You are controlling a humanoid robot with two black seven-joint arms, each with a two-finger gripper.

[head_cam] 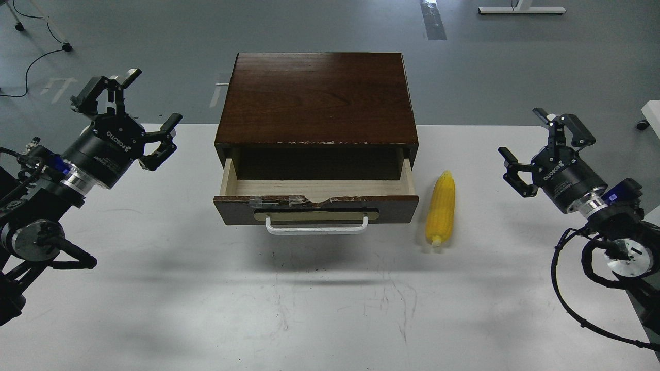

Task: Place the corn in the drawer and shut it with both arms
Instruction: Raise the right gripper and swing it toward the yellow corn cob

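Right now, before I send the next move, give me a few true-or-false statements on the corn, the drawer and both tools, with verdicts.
1. The drawer is pulled partly out of the wooden box. True.
2. The corn lies inside the drawer. False: it lies on the white table, to the right of the drawer front.
3. The right tool is shut on the corn. False: its fingers are spread and it holds nothing, off to the right of the corn.
4. The left tool is open and holds nothing. True.
5. The left tool grips the white handle. False: it is up and to the left, apart from the drawer.
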